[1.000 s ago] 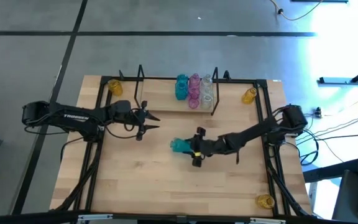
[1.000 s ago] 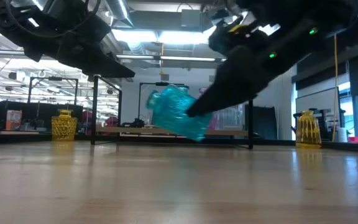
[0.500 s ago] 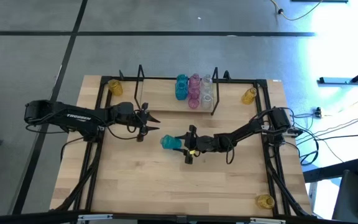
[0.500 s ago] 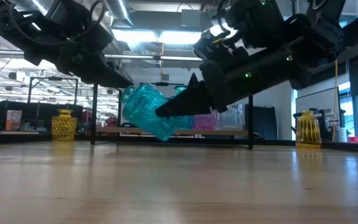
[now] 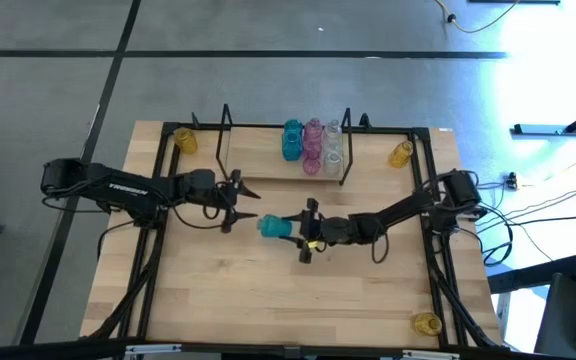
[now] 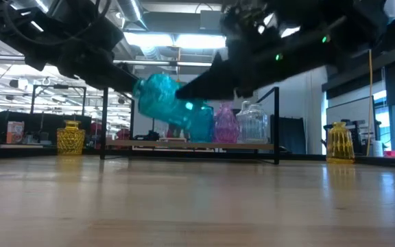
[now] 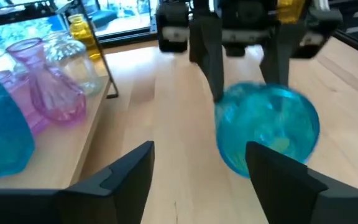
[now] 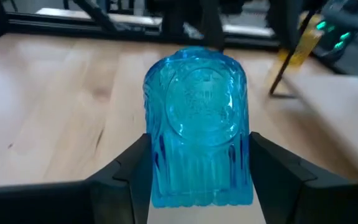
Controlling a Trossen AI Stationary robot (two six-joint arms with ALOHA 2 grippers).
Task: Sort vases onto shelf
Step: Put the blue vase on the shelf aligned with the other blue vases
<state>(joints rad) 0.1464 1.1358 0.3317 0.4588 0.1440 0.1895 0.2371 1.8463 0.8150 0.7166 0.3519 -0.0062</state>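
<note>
Right gripper (image 5: 290, 228): jaws clamped on translucent teal glass vase (image 5: 272, 228), held above tabletop centre.
Left gripper (image 5: 251, 202): jaws apart, facing vase.

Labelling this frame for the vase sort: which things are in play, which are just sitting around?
In play:
- translucent teal glass vase, held in the right hand
- left hand, open, facing it
- low light-wood shelf with black wire ends

Sitting around:
- three yellow translucent vases at the table corners

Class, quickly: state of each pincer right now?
Left pincer: open, empty, facing the teal vase.
Right pincer: closed on the teal vase.
</note>
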